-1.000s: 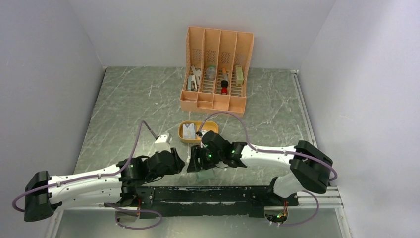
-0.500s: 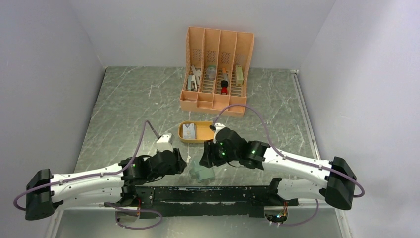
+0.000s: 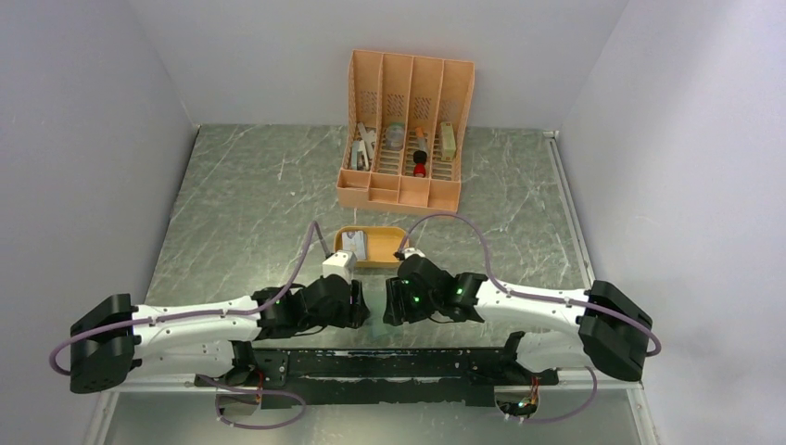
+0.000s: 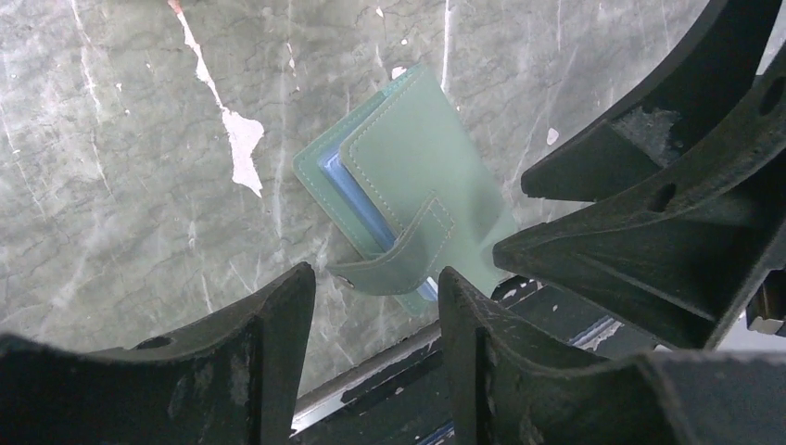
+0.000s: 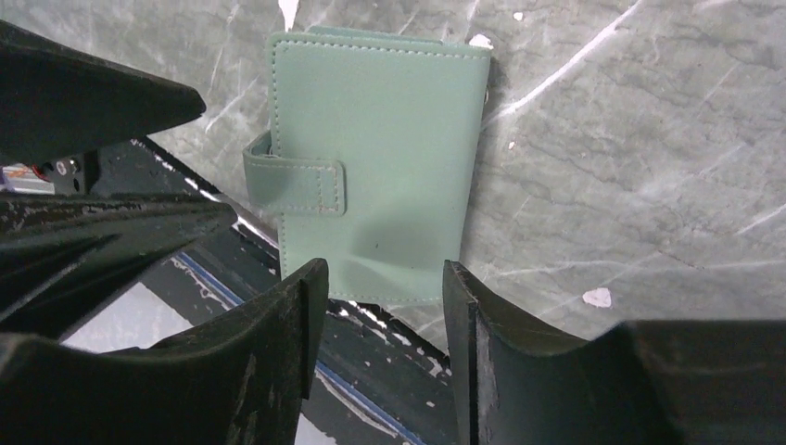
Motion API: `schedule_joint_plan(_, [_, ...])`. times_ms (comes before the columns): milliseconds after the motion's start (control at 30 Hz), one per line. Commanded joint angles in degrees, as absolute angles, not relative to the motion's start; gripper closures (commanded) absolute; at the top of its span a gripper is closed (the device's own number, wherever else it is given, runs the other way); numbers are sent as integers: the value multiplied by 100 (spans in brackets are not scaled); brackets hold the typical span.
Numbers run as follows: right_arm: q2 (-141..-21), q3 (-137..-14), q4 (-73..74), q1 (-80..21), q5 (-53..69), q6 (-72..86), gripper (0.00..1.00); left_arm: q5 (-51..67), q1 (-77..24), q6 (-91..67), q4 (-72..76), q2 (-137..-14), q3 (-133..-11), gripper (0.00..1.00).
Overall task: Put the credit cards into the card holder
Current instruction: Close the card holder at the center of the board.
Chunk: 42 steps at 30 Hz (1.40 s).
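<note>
The grey-green card holder (image 4: 408,176) lies folded on the marble table at its near edge, its strap (image 4: 399,267) unfastened and curling up, with a pale blue inner edge showing. In the top view both grippers hide most of it. My left gripper (image 4: 375,278) hovers open just above the strap and grips nothing. My right gripper (image 5: 385,273) faces it, open over the card holder's (image 5: 380,158) near edge, also empty. A pale credit card (image 3: 352,244) lies in the orange oval tray (image 3: 394,248) just beyond the grippers.
A tall orange slotted organizer (image 3: 408,130) with small items stands at the back of the table. The black rail (image 5: 371,371) of the arm bases runs right beside the card holder. Grey walls close in both sides.
The left arm has shifted slightly right over the card holder. Its jaws have widened; the right jaws have narrowed slightly. The holder still lies flat.
</note>
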<state>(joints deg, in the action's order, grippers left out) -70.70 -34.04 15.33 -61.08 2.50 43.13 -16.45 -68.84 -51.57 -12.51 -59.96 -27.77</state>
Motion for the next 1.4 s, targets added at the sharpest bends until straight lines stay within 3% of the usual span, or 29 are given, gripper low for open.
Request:
schedule_joint_plan(0, [-7250,-3446,1311,-6116,75,4326,47,-1660,-6893,-4905,-948,-6097,-2980,43])
schedule_joint_plan(300, [-7693,-3660,1584,-6342,-360,4304,36,-1658,-6895,-4780,-783,-6486,-2953,43])
schedule_joint_plan(833, [-7982,-3611,1498,-6569,-498,4521,36,-1786,-6891,-4901,-820,-7157,-2941,51])
schedule_joint_plan(1000, [-7977,-3597,1498,-6592,-526,4560,36,-1758,-6891,-4969,-739,-7115,-2845,62])
schedule_joint_plan(1200, [-7918,-3599,1512,-6596,-528,4605,36,-1767,-6893,-5001,-773,-7060,-2766,84])
schedule_joint_plan(1367, [-7846,-3623,1497,-6592,-490,4660,36,-1710,-6890,-5032,-719,-7095,-2693,94])
